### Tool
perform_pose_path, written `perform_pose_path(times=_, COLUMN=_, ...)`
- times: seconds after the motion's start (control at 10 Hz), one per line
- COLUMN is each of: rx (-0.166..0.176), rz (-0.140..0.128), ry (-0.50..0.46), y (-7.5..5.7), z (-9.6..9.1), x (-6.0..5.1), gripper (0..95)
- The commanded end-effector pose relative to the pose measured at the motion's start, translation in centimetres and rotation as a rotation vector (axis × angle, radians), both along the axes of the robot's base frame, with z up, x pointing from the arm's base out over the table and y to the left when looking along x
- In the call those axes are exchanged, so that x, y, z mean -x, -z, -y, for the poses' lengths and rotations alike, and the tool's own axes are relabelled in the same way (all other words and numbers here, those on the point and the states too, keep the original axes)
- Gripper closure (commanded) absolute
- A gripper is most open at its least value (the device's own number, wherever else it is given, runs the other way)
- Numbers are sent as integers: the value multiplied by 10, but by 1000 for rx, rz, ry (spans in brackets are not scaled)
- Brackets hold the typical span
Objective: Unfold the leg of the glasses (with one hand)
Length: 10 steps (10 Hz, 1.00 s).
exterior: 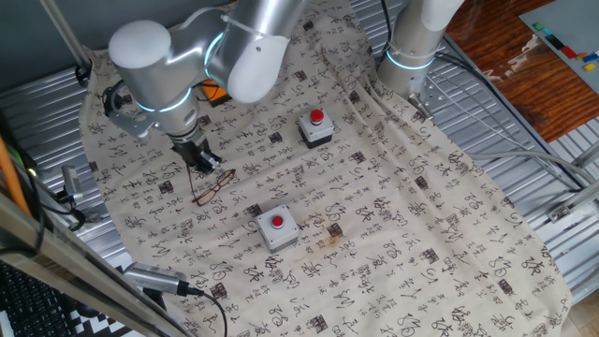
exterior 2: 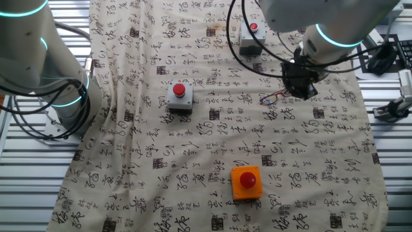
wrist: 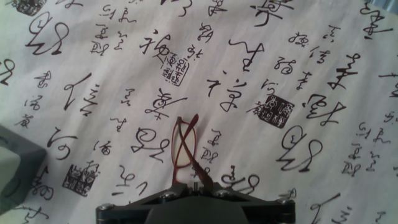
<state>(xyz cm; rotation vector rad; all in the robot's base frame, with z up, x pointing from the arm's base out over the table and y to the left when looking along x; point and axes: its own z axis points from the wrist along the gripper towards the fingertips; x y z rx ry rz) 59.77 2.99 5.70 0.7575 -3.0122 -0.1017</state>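
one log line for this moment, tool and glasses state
tool: low at near end of thin reddish-brown wire-rimmed glasses | grip: cannot tell | glasses: flat on calligraphy-printed cloth, one leg open | stage: unfolding not done

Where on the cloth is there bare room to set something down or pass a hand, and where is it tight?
Free: the wide stretch of cloth left of the orange button box, and the strip between the two grey button boxes. Crowded: around the glasses, where the gripper sits right at the frame.
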Motion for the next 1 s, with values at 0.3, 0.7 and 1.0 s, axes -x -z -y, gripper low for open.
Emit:
perform_pose_path(times=0.3, rx=-1, rz=-8, ry=-3, y=-7, z=-7, x=-8, gripper=950)
perform_pose_path(times=0.7, rx=-1, rz=-14, ry=-1, y=-13, z=-13, x=-15, gripper=950)
perform_pose_path(times=1.0, rx=3, rz=-25, ry=5, y=-16, z=-16, x=-18, gripper=950)
